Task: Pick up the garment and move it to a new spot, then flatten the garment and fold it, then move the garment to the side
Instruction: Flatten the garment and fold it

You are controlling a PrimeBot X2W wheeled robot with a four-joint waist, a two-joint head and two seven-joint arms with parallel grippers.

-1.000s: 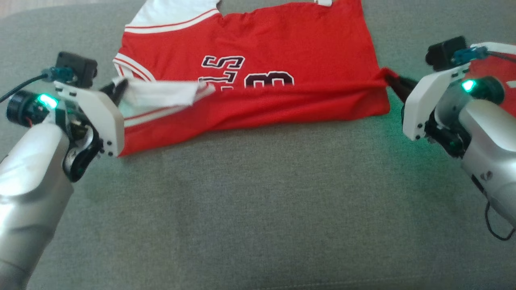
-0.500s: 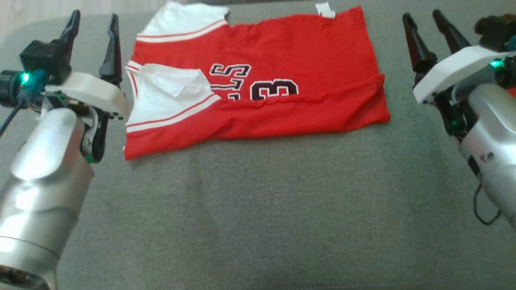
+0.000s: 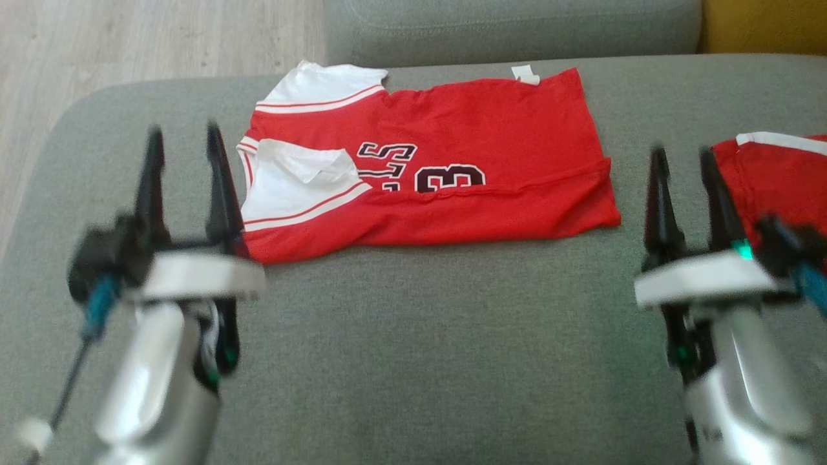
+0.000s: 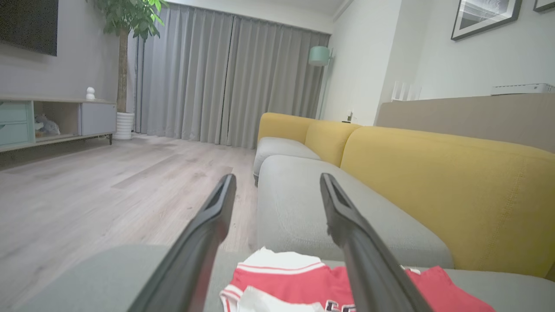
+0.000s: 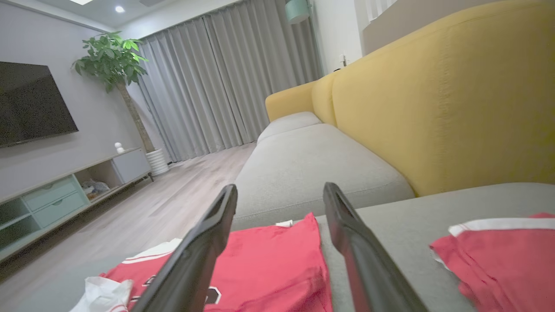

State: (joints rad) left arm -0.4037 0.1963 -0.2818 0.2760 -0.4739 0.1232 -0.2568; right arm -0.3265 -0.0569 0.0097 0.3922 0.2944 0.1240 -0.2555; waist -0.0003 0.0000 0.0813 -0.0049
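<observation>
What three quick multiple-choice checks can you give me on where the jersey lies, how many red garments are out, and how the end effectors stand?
1. Where does the red-and-white fabric jersey with dark lettering lie?
A. on the wooden floor
B. on the grey fabric sofa seat
C. over the yellow backrest

2. How many red garments lie on that seat?
A. one
B. two
C. four

3. How do the left end effector and right end effector stand?
A. both open, empty
B. both shut on the jersey
C. left open, right shut

1 B: it lies folded on the seat cushion.
2 B: a second red garment with a white band lies to the right.
3 A: both pairs of fingers stand apart with nothing between them.
</observation>
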